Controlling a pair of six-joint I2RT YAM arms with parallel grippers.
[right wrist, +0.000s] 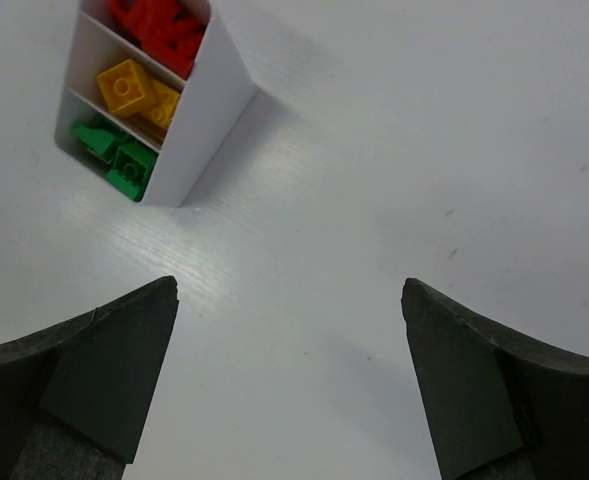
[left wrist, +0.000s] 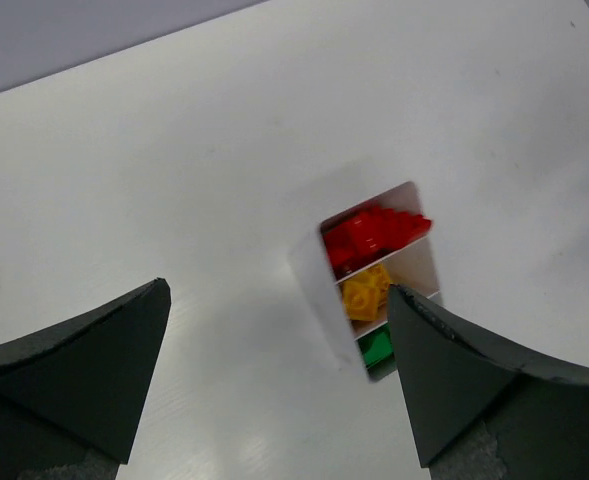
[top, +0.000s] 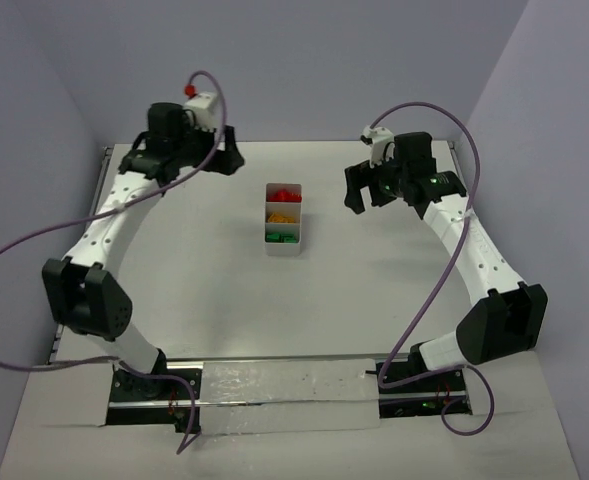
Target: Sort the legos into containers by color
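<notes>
– Two arms, was it? What did they stand on, and in what sort of room?
– Two, bolted at the near edge of a plain white table [top: 174,290], with pale lilac walls [top: 304,60] on three sides. A shiny strip [top: 284,385] ran between the bases, and purple cables [top: 444,120] looped off each arm.
– And the sorting?
– One white tray [right wrist: 202,115] of three compartments sat near the table's middle, between the arms and well apart from both. Red legos [right wrist: 164,25] lay in the far compartment, yellow legos [right wrist: 134,90] in the middle one and green legos [right wrist: 114,155] in the near one.
– How many of each?
– Two yellow showed plainly. Green looked like two or three; I could not tell which. Red lay heaped, too jumbled to count.
– The tools?
– The left gripper [left wrist: 277,290] was raised over the far left of the table, jaws spread wide and holding nothing. The right gripper [right wrist: 290,287] was likewise agape and unladen, off to the tray's right.
</notes>
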